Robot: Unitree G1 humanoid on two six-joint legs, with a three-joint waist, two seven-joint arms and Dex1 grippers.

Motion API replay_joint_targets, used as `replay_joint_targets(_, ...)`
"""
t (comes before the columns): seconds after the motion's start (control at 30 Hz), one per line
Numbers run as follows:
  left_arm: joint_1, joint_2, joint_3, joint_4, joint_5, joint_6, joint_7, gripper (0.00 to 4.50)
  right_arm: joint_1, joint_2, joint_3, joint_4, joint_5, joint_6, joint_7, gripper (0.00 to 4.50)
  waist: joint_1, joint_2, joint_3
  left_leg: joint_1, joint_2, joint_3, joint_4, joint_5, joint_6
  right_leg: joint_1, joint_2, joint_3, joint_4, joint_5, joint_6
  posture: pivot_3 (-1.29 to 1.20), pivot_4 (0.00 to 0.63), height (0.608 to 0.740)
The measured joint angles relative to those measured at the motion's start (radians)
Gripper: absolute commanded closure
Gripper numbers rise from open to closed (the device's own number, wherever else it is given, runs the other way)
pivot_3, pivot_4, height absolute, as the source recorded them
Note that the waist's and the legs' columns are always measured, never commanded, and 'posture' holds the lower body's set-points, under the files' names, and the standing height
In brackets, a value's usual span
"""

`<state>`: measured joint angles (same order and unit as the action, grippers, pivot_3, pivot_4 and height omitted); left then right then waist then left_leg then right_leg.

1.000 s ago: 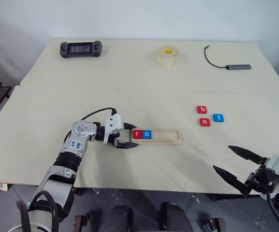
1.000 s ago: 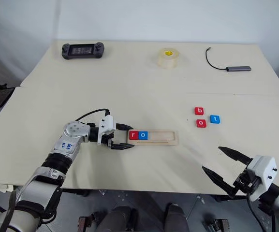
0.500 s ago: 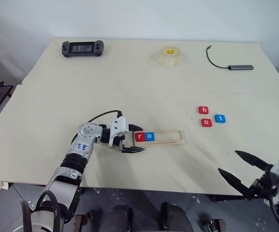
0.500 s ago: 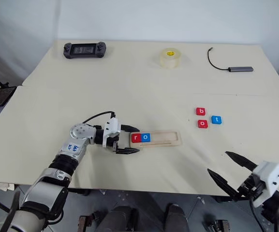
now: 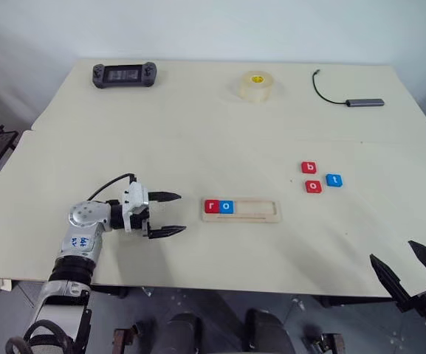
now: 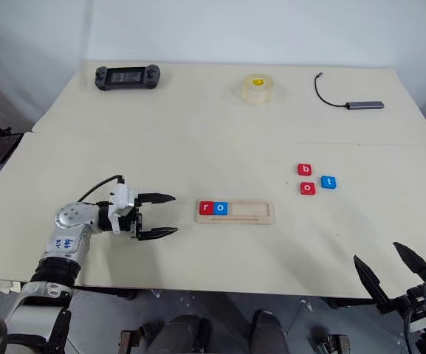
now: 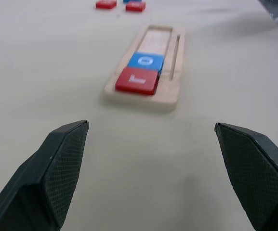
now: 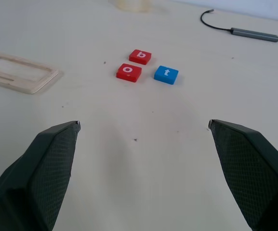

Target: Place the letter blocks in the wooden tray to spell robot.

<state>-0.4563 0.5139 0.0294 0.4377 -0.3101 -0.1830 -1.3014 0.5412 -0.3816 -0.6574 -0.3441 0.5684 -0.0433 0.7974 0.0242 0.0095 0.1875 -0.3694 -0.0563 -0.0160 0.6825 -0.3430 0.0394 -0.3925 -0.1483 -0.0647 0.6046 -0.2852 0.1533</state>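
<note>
since the word fills from the left, the wooden tray (image 5: 241,210) on the desk (image 5: 198,133) carries red r (image 5: 211,206) and blue o (image 5: 227,207) touching at its left end, the rest bare. red b (image 5: 309,167), red o (image 5: 313,186) and blue t (image 5: 334,180) lie loose, well apart to its right. left pincer (image 5: 167,214): spread, empty, near the tray's left end, touching nothing. right pincer (image 5: 412,267): spread, empty, at the desk's near edge.

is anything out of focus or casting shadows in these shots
Left wrist view: the wooden tray is soft, and the far blocks blur. Right wrist view: the b block reads sharp. Left eye view: even light, with a faint shadow under the left tool.
</note>
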Motion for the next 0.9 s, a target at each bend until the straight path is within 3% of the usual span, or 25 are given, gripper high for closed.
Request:
replay_joint_targets(0.1,0.052,0.005,0.004,-0.099,-0.033,0.055,0.011,0.05,-0.066,-0.016,0.045,-0.001,-0.007,0.026,-0.032,0.00,-0.008,0.001,-0.001,0.000,0.001,0.001,0.000,0.000,0.000,-0.001,0.001,0.001,0.001,0.000,0.000,0.00,0.150,0.740)
replay_joint_targets(0.23,0.085,0.018,0.022,-0.210,-0.094,0.167,0.042,0.05,-0.207,-0.149,0.086,-0.008,-0.014,0.172,-0.111,0.00,-0.012,0.002,-0.001,0.001,0.001,0.001,0.000,0.000,0.000,-0.001,0.000,0.001,0.002,0.000,0.000,0.00,0.150,0.740)
replay_joint_targets(0.37,0.100,0.011,0.034,-0.278,-0.101,0.195,0.095,0.05,-0.483,-0.332,0.185,0.023,-0.013,0.509,-0.258,0.00,-0.014,0.002,-0.001,0.000,0.001,0.001,0.001,0.001,0.000,-0.002,0.000,0.001,0.002,0.000,-0.001,0.00,0.150,0.740)
replay_joint_targets(0.5,0.120,-0.001,0.035,-0.307,-0.100,0.195,0.138,0.05,-0.779,-0.418,0.328,0.162,-0.040,0.752,-0.324,0.00,-0.012,0.002,-0.001,-0.001,0.001,0.000,0.001,0.001,-0.001,-0.002,0.000,-0.001,0.001,-0.001,-0.002,0.00,0.150,0.740)
replay_joint_targets(0.63,0.139,-0.014,0.030,-0.324,-0.099,0.193,0.166,0.05,-0.992,-0.434,0.482,0.329,-0.126,0.871,-0.342,0.00,-0.007,0.002,-0.001,-0.003,0.000,0.000,0.001,0.001,0.000,-0.003,-0.001,-0.002,0.001,-0.001,-0.001,0.00,0.150,0.740)
replay_joint_targets(0.9,0.158,-0.024,0.031,-0.354,-0.099,0.192,0.200,0.05,-1.121,-0.413,0.518,0.394,-0.152,1.038,-0.368,0.00,-0.001,0.002,-0.001,-0.006,0.000,-0.001,0.001,0.001,0.000,-0.004,0.000,-0.005,0.000,-0.001,-0.001,0.00,0.150,0.740)
